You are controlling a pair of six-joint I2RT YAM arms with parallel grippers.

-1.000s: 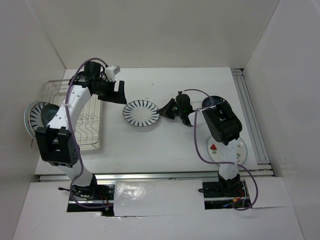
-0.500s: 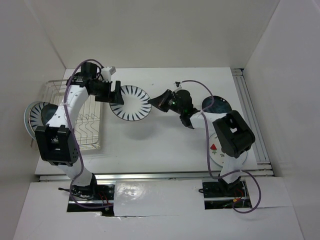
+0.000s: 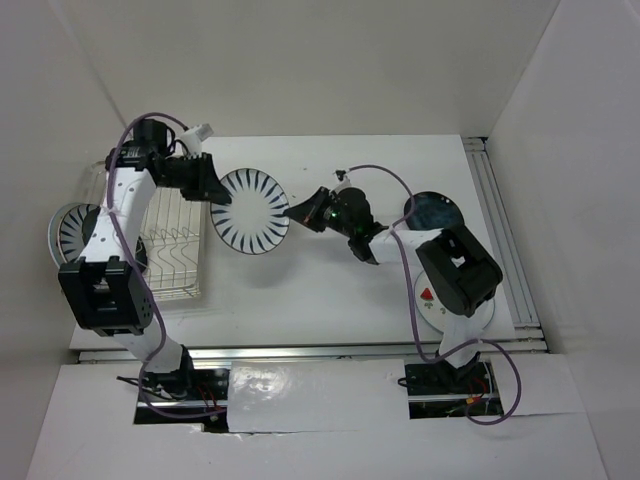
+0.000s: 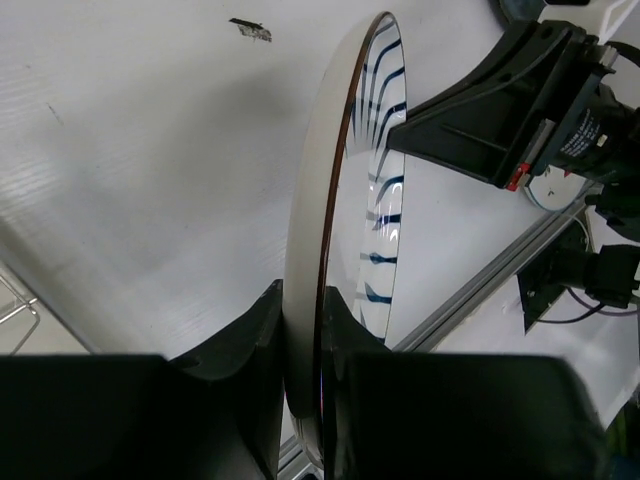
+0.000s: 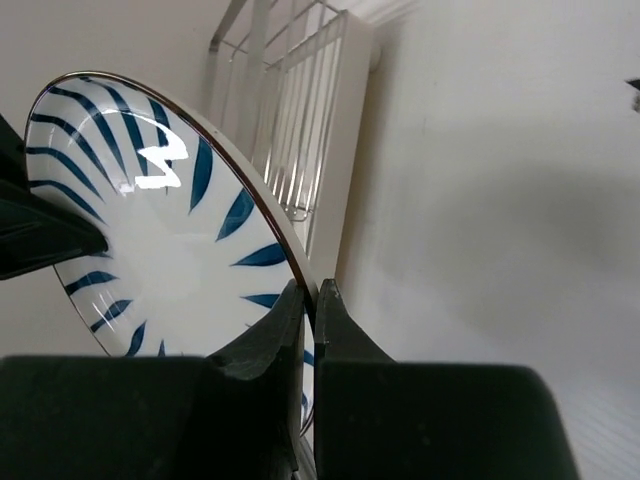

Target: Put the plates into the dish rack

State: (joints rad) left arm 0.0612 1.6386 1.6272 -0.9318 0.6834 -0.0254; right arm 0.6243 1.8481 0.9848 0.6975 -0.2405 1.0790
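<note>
White plate (image 3: pixel 250 211) with dark blue radial stripes, silvery-white wire rack (image 3: pixel 178 252)

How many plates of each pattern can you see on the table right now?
Striped plates: 2, one held up mid-table, one at far left
Dark blue plates: 1
Watermelon plates: 1
Total: 4 in view; more may be hidden.

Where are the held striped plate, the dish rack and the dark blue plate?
held striped plate (image 3: pixel 250 212): top view, centre of its face.
dish rack (image 3: pixel 178 255): top view, bare tines on its right side.
dark blue plate (image 3: pixel 438 210): top view, its exposed middle.
</note>
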